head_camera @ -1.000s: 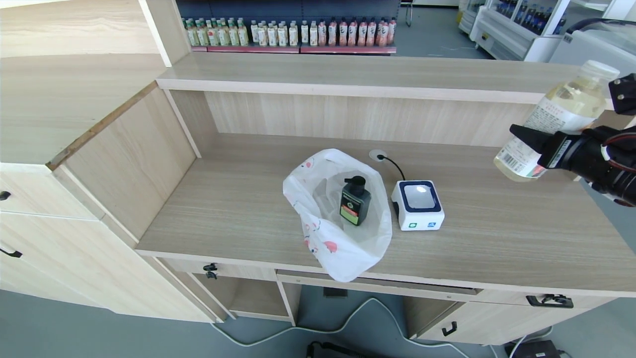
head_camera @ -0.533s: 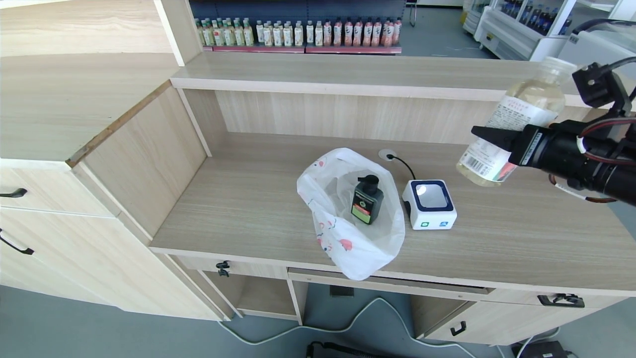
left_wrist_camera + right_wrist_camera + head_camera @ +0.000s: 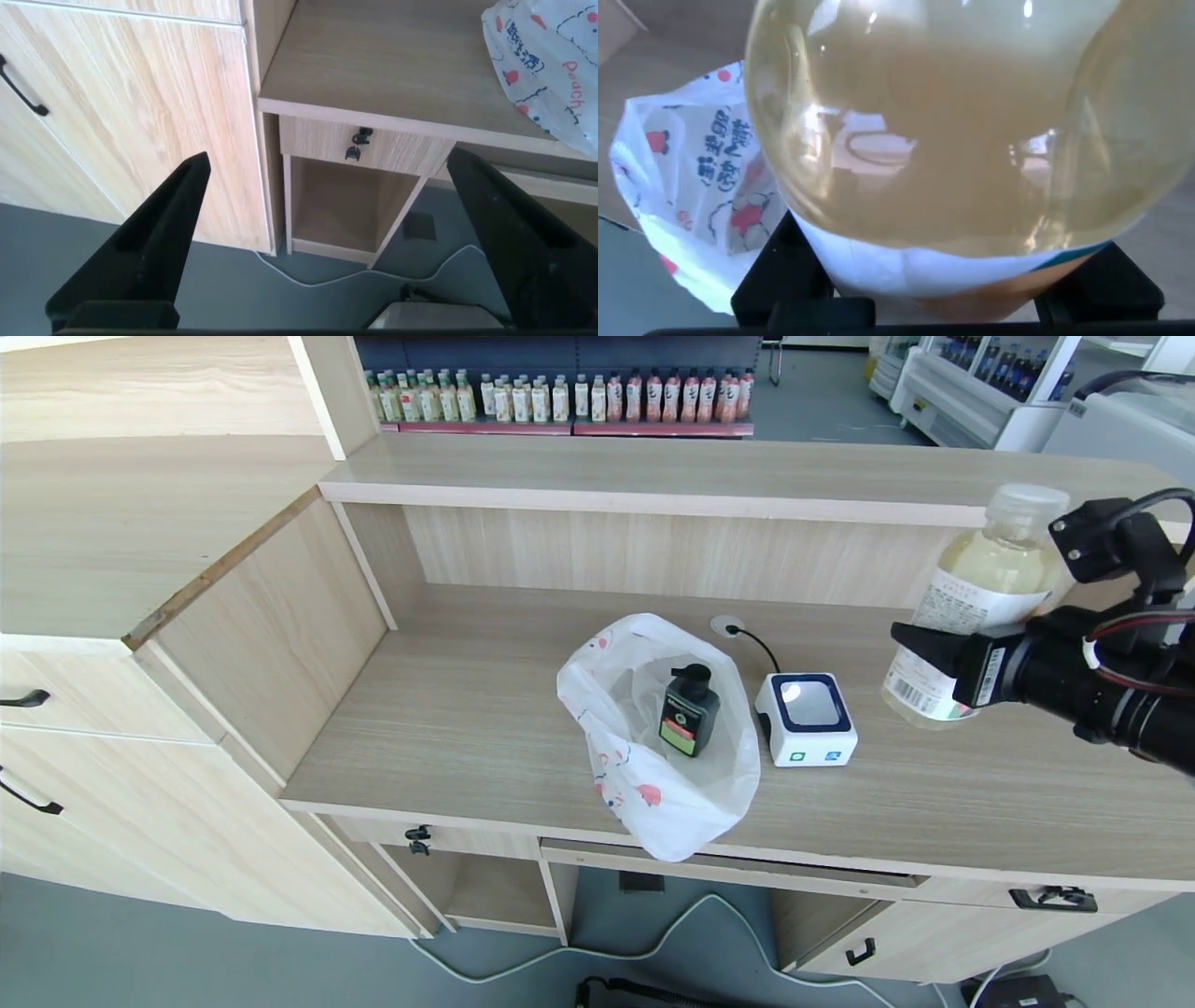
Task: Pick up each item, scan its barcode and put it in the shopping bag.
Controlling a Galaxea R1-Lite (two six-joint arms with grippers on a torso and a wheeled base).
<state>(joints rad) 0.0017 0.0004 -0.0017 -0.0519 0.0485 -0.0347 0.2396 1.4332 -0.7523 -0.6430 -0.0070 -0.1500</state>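
Right gripper [image 3: 936,658] clamps the tilted bottle [image 3: 985,583] low on its label; the barcode could miss the scanner [image 3: 808,717], or the bottle slip

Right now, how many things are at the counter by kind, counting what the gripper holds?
Bottles: 2 (pump bottle in the shopping bag, drink bottle in the right gripper)
Shopping bag: 1
Scanner: 1
Total: 4

Light-wood counter [image 3: 485,709] extends below and left of the right pincer [image 3: 938,649]; its raised ledge [image 3: 653,476] runs behind the pincer. Grey floor [image 3: 187,961] lies well below, cable [image 3: 607,958] trailing. Far beyond, a shelf of drinks [image 3: 560,401]; apparently chiller cabinets [image 3: 962,392] beside it.
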